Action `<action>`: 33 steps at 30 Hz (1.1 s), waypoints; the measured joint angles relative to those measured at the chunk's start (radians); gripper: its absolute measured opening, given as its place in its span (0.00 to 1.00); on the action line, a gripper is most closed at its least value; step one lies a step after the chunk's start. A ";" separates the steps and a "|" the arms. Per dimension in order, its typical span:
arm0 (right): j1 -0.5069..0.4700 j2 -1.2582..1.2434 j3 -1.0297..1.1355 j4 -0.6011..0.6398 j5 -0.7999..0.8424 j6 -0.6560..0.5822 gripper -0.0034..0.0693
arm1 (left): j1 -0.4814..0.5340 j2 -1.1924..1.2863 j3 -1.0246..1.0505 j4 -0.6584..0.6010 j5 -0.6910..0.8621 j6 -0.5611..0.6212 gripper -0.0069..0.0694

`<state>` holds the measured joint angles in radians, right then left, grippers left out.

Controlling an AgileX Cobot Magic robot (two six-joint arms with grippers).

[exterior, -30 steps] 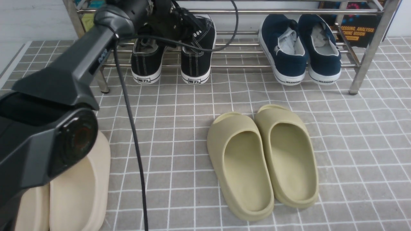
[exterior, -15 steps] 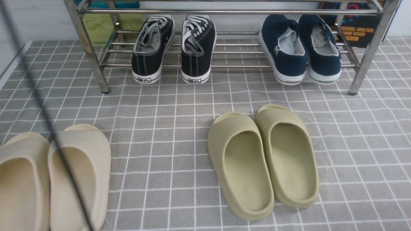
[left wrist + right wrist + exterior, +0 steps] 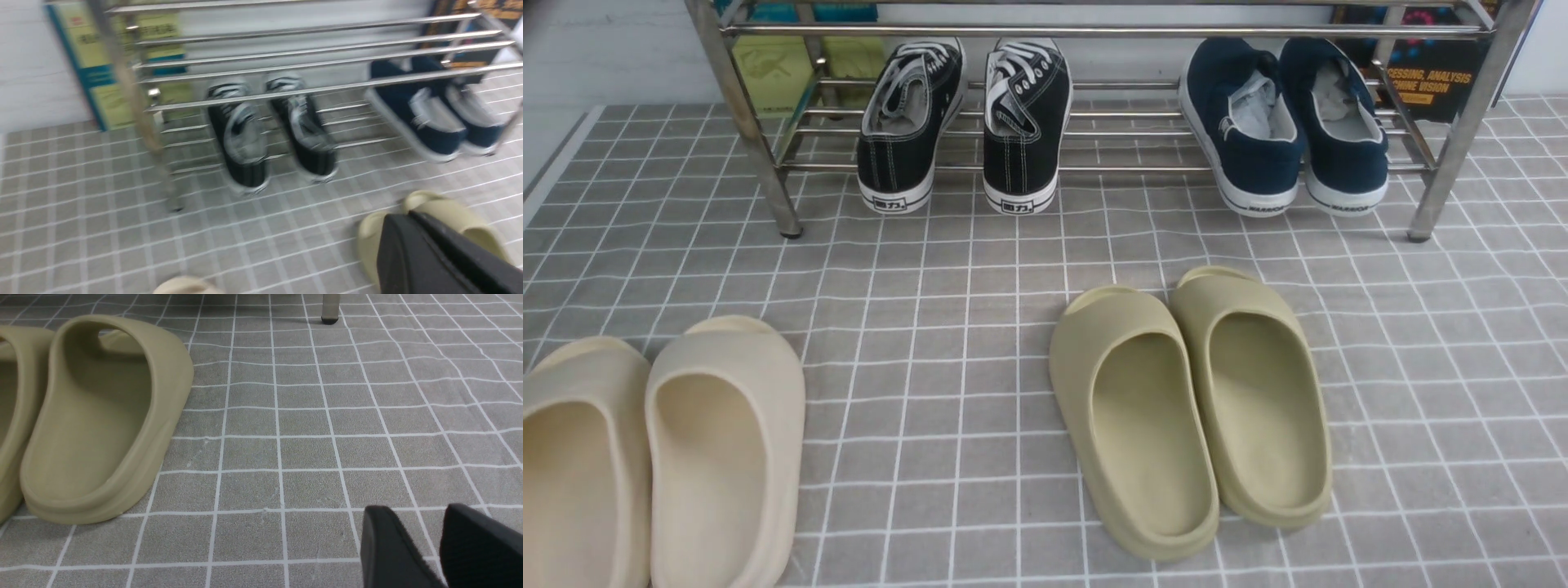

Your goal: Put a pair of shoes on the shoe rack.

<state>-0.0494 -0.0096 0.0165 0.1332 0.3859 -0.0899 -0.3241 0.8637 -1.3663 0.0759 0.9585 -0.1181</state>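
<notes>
The two black sneakers, one on the left point(image 3: 900, 159) and one on the right point(image 3: 1023, 159), lie side by side on the lower bars of the silver shoe rack point(image 3: 1094, 31), at its left end, heels toward me. They show blurred in the left wrist view point(image 3: 241, 163), under the rack's bars point(image 3: 310, 63). My left gripper point(image 3: 402, 216) is shut and empty, well back from the rack and high up. My right gripper point(image 3: 416, 512) is open and empty, low over the mat. Neither arm shows in the front view.
Navy blue shoes point(image 3: 1282, 131) lie on the rack's right end. Olive slides point(image 3: 1192, 408) stand mid-mat, also in the right wrist view point(image 3: 98, 416). Cream slides point(image 3: 662, 457) are at the front left. A rack leg point(image 3: 329, 310) stands ahead of the right gripper. Printed boards stand behind the rack.
My left arm, which reached to the sneakers on the rack a second ago, has pulled back out of the front view. The sneakers stay on the rack.
</notes>
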 joint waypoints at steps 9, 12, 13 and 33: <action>0.000 0.000 0.000 0.000 0.000 0.000 0.38 | 0.000 -0.532 0.873 0.045 -0.437 -0.192 0.07; 0.000 0.000 0.000 0.000 0.000 0.000 0.38 | 0.000 -0.635 1.046 0.031 -0.520 -0.247 0.07; 0.000 0.000 0.000 0.000 0.000 0.000 0.38 | 0.000 -0.666 1.102 0.026 -0.550 -0.261 0.07; 0.000 0.000 0.000 0.000 0.000 0.000 0.38 | 0.153 -0.850 1.391 -0.023 -0.717 -0.249 0.07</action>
<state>-0.0494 -0.0096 0.0165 0.1332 0.3859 -0.0899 -0.1715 0.0140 0.0246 0.0534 0.2410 -0.3669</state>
